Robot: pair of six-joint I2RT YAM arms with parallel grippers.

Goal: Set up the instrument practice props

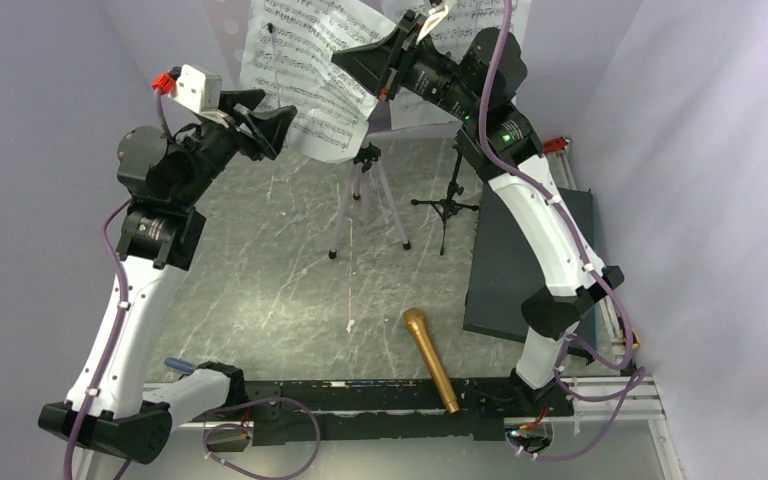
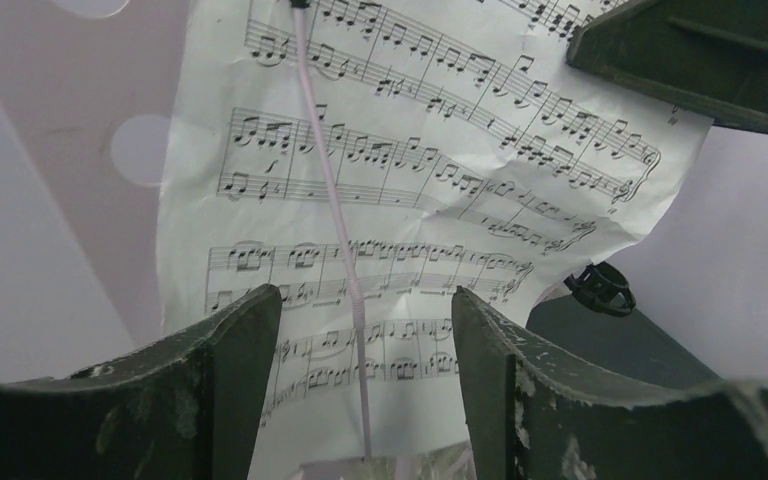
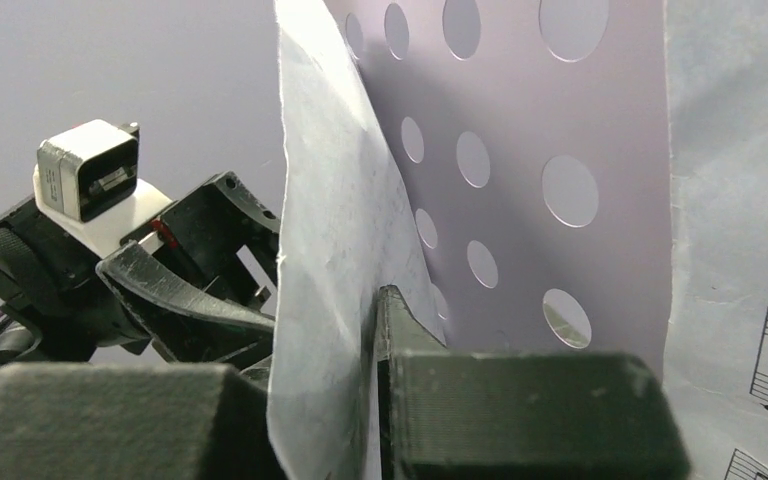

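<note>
The lilac perforated music stand (image 1: 365,195) stands at the back centre; its desk (image 3: 520,180) shows close in the right wrist view. My right gripper (image 1: 360,62) is shut on the right edge of a white music sheet (image 1: 305,85) and holds it in front of the desk; the pinched edge (image 3: 325,300) runs between its jaws (image 3: 365,310). A second sheet (image 3: 740,250) lies on the desk's right side. My left gripper (image 1: 270,125) is open and empty by the held sheet's lower left, facing the sheet (image 2: 410,180). The gold microphone (image 1: 430,358) lies near the front. The black mic stand (image 1: 447,205) stands right of the tripod.
A dark grey slab (image 1: 520,260) lies at the right under my right arm. The stand's thin page-holder wire (image 2: 330,200) crosses the held sheet. The music stand's black clamp knob shows past the sheet. Lilac walls close in the back and sides.
</note>
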